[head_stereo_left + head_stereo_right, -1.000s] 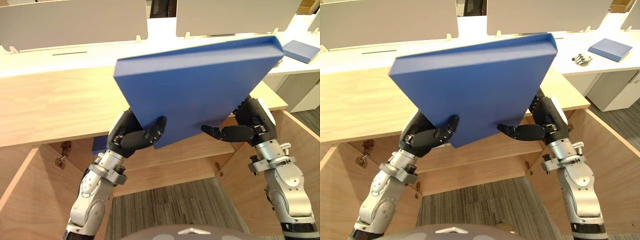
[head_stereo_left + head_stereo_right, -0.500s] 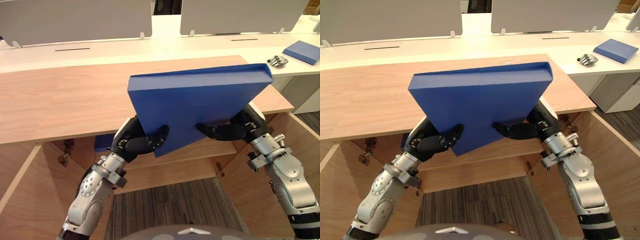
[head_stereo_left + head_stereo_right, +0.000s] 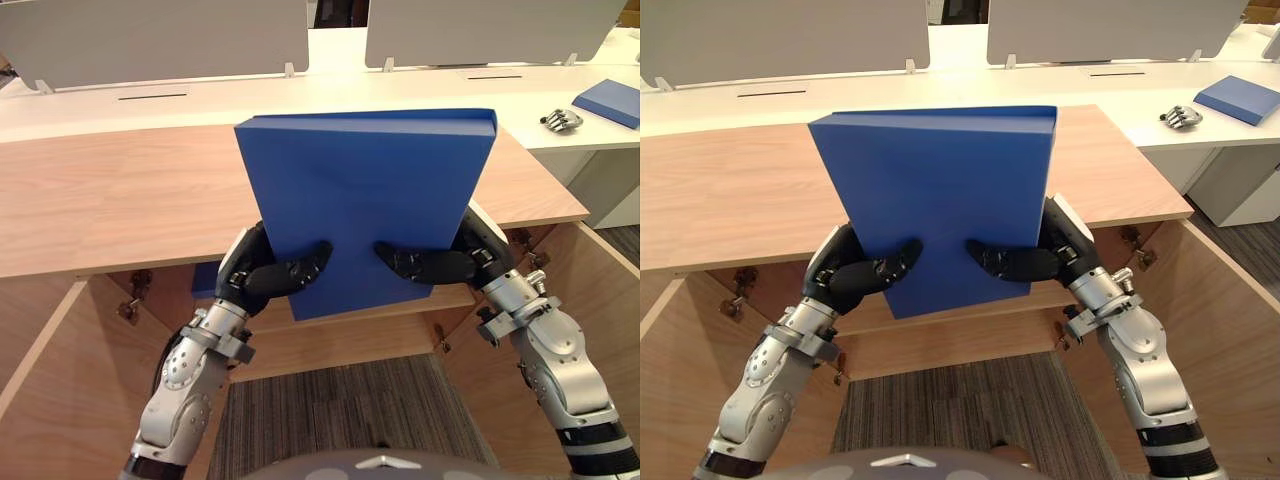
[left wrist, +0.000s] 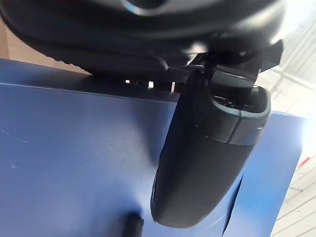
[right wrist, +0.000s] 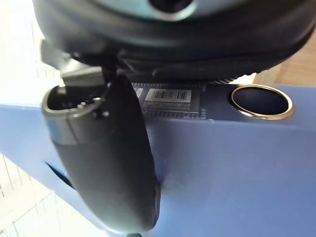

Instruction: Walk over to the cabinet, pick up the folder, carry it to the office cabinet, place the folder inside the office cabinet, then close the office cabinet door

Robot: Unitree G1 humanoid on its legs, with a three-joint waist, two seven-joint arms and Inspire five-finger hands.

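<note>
Our left hand [image 3: 262, 275] is closed on the blue folder [image 3: 365, 190], thumb curled across its front face and fingers hidden behind; our right hand [image 3: 450, 263] mirrors that grip on the opposite lower edge; in the left wrist view the thumb [image 4: 207, 158] presses flat on the cover. We judge that two low side grips stop so broad a slab from twisting; it stands nearly upright, clear of every surface, in front of the office cabinet [image 3: 110, 200], whose left door [image 3: 35, 400] and right door [image 3: 600, 300] hang open; the shelf [image 3: 390, 312] lies just below, and letting go with the left hand while the right holds the folder looks like the next move.
</note>
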